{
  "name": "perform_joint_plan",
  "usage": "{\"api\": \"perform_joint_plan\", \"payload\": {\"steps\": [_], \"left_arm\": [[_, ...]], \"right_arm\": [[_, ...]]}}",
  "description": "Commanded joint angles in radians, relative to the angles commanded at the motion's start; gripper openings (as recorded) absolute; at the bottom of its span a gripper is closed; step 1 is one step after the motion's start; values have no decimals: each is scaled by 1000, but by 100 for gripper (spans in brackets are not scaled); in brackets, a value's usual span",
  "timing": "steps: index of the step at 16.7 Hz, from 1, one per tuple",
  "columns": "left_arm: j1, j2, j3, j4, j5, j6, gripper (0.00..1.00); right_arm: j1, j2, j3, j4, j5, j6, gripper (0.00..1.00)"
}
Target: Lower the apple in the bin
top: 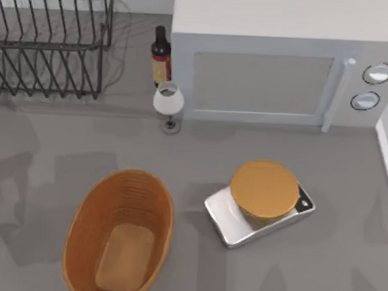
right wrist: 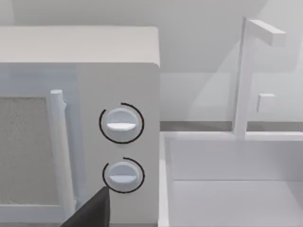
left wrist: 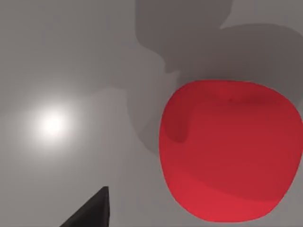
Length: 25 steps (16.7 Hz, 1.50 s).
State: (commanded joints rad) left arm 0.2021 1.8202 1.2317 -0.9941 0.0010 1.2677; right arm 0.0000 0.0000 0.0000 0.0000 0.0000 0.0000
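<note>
Right now my left gripper [left wrist: 90,210] hovers just beside the apple [left wrist: 229,151]; the bin [top: 81,227] sits empty; I cannot tell my jaws' state.

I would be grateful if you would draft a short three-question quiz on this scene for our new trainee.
1. True or false: the apple already lies inside the bin.
2. Which wrist view has the apple close in front of it, above bare grey table?
A. left
B. right
3. Fill in: the orange-topped disc sits on a ______ base, to the right of the bin in the top view.

Key
1. False: the bin's tan bottom is bare.
2. A. The right wrist view faces the microwave and its two dials.
3. silver
</note>
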Motion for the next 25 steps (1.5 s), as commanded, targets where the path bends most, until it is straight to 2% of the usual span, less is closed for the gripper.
{"api": "perform_joint_plan", "payload": {"steps": [6, 11, 24, 25], "left_arm": [[4, 94, -116, 219, 0, 4, 100], [5, 111, -137, 250, 1, 6, 100], [5, 111, -137, 250, 1, 6, 2], [5, 111, -137, 250, 1, 6, 0]], "right_arm": [[0, 0, 0, 0, 0, 0, 100], [0, 0, 0, 0, 0, 0, 100], [0, 0, 0, 0, 0, 0, 100], [0, 0, 0, 0, 0, 0, 100]]}}
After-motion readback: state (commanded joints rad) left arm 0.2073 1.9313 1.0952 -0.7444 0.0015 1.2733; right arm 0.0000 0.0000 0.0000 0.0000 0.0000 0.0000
